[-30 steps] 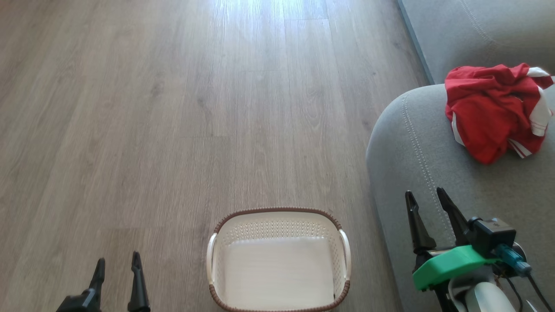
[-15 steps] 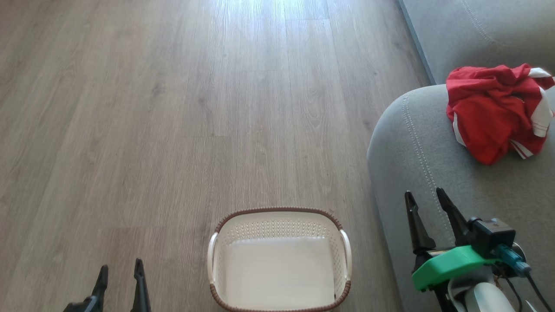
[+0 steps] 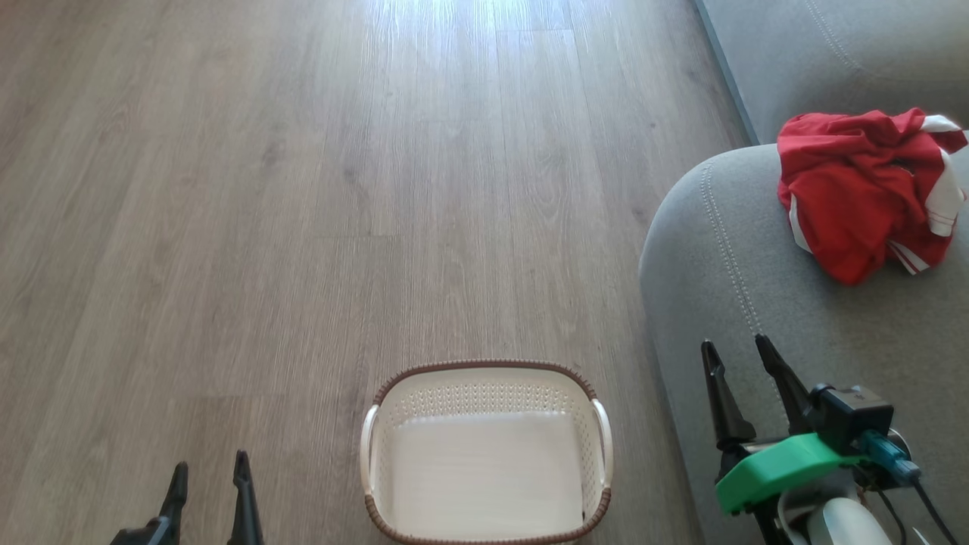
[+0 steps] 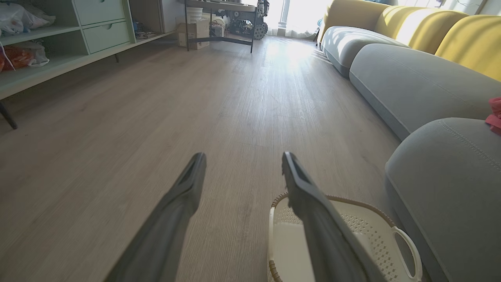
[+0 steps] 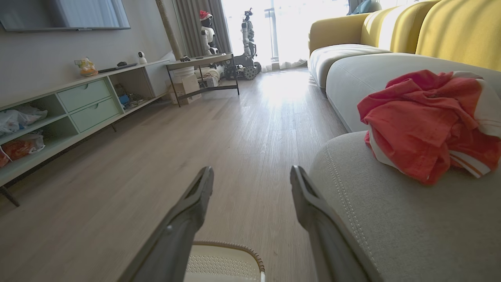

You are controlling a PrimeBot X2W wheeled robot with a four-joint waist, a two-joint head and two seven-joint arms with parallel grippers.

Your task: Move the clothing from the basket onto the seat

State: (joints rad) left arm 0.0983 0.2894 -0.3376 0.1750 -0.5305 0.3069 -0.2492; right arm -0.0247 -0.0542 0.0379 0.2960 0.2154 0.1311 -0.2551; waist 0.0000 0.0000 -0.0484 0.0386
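Note:
The clothing, red with white stripe trim, lies crumpled on the grey seat at the right; it also shows in the right wrist view. On the floor stands the cream basket with nothing inside it, also seen in the left wrist view. My right gripper is open over the seat's near corner, well short of the clothing. My left gripper is open at the lower left, left of the basket, holding nothing.
Wooden floor stretches ahead. More grey cushions and yellow sofa backs run along the right. A green shelf unit lines the left wall, and a dark table with another robot stands far off by the window.
Both grippers have dropped slightly lower in the head view. The clothing and basket have stayed where they were.

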